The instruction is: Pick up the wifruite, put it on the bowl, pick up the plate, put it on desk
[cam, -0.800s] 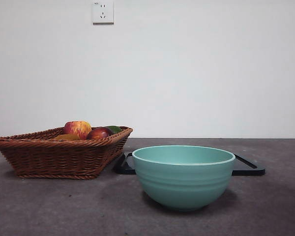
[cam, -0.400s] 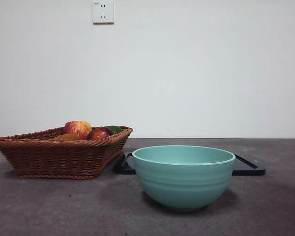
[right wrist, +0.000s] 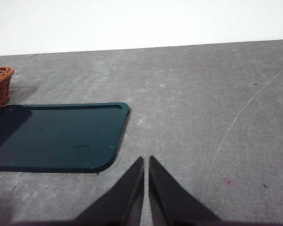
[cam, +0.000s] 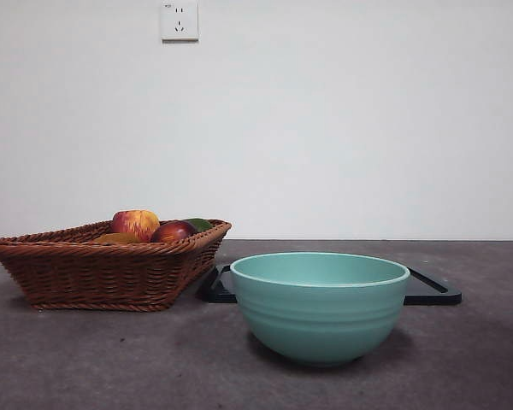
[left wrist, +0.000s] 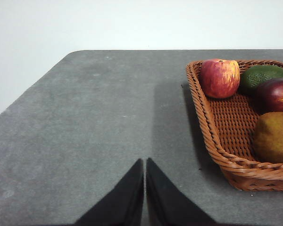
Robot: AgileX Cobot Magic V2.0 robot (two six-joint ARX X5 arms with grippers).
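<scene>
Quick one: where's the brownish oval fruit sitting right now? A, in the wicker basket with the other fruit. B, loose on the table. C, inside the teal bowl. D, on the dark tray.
A: the left wrist view shows the wifruite lying in the wicker basket beside the dark red fruit, green fruit and apple.

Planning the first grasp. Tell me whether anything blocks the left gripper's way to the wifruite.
Only the basket wall: the wifruite lies inside, against its near rim, with the dark red fruit close behind. The left gripper, shut, is over bare desk beside the basket.
</scene>
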